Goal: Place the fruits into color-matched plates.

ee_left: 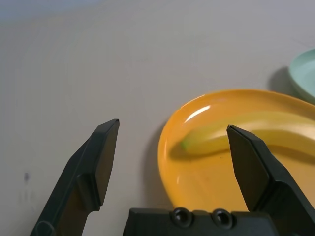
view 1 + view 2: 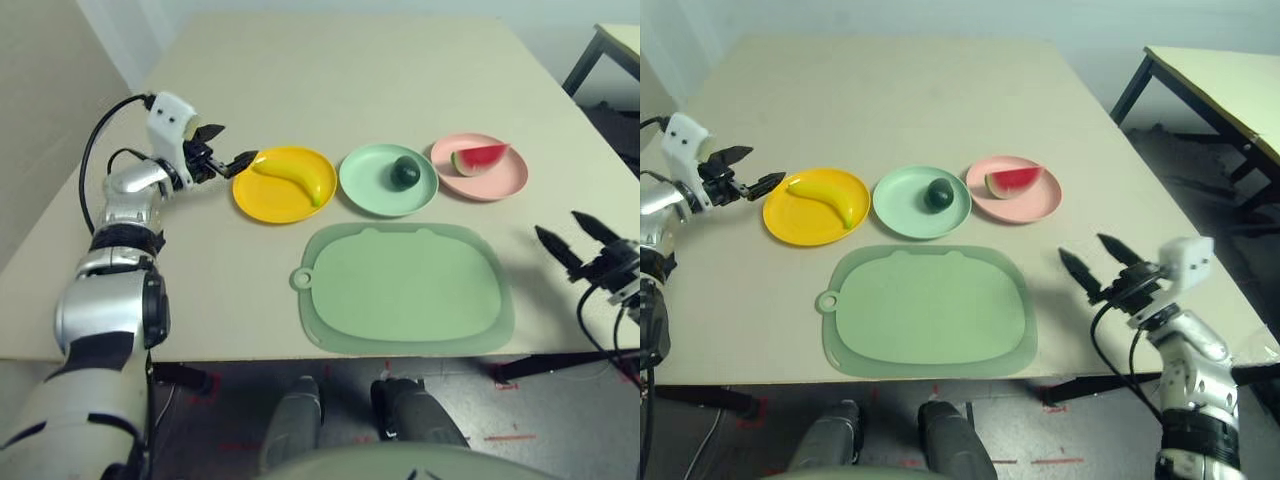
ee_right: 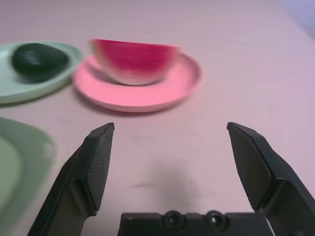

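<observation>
Banana (image 2: 290, 176) near left gripper (image 2: 240, 149)

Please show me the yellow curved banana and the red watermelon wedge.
Yellow curved banana (image 2: 292, 175): left eye view, middle of its peel.
Red watermelon wedge (image 2: 1014, 179): right eye view, its red flesh.

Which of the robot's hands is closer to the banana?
Its left: the left gripper hovers by the banana's plate; the right gripper is far off, beyond the green mat.
</observation>
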`<state>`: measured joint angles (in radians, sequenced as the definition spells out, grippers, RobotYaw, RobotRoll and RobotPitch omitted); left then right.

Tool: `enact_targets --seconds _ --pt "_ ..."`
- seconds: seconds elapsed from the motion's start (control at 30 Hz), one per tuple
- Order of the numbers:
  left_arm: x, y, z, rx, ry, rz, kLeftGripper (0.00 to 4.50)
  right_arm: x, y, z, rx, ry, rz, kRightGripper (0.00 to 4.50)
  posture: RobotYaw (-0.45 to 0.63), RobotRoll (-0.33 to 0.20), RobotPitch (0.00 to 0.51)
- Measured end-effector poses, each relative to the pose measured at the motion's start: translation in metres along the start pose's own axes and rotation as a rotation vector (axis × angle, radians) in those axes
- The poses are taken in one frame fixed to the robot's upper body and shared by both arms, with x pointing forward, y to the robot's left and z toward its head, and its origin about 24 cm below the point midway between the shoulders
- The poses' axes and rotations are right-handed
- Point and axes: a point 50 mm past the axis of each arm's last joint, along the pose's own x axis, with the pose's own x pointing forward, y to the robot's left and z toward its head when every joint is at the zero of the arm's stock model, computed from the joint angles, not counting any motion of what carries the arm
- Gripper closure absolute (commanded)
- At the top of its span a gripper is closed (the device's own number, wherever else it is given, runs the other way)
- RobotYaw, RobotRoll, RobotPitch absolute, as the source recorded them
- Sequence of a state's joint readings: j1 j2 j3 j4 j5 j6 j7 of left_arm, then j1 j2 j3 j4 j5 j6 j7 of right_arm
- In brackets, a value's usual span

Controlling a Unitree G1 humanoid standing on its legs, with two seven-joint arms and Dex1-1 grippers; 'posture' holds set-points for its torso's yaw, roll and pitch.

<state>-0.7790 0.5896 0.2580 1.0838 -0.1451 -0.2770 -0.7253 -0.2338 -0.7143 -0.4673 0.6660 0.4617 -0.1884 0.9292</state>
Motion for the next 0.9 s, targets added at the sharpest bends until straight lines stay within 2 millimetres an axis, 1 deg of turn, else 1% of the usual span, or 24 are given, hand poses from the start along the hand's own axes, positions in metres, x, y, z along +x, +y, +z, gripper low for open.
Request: enact_targets --seconds 0.1,0.17,0.3,0.37,0.47,0.53,0.67,0.77,0.9 --pt "-0.016 -0.007 -0.025 -0.06 -0.003 0.114 0.03 -0.001 -0.016 -0.004 -0.027 0.043 -0.057 0.0 -0.05 0.0 0.155" --pt "-0.026 -0.012 -0.033 -0.079 -0.025 0.16 0.03 -0.001 -0.024 -0.005 -0.037 0.058 -0.106 0.0 -0.04 0.0 0.158" --pt "-0.042 -0.014 -0.033 -0.078 -0.032 0.202 0.03 -0.004 -0.035 -0.005 -0.08 0.082 -0.194 0.0 -0.01 0.0 0.168" --pt "-0.052 -0.015 -0.038 -0.076 -0.004 0.228 0.03 -0.004 -0.038 -0.005 -0.089 0.094 -0.236 0.0 0.01 0.0 0.17" --pt "-0.06 -0.016 -0.045 -0.094 0.037 0.272 0.03 -0.001 -0.04 -0.005 -0.079 0.089 -0.276 0.0 0.04 0.0 0.167" --pt "-0.064 -0.013 -0.048 -0.111 0.049 0.313 0.03 0.001 -0.041 -0.004 -0.082 0.081 -0.285 0.0 0.05 0.0 0.164" --pt "-0.07 -0.005 -0.047 -0.137 0.036 0.371 0.03 0.002 -0.039 -0.005 -0.084 0.077 -0.288 0.0 0.05 0.0 0.16" --pt "-0.072 -0.001 -0.045 -0.128 0.035 0.373 0.03 0.004 -0.035 -0.009 -0.079 0.076 -0.28 0.0 0.04 0.0 0.158" --pt "-0.073 0.005 -0.042 -0.115 0.041 0.357 0.03 0.004 -0.034 -0.01 -0.089 0.082 -0.275 0.0 0.02 0.0 0.153"
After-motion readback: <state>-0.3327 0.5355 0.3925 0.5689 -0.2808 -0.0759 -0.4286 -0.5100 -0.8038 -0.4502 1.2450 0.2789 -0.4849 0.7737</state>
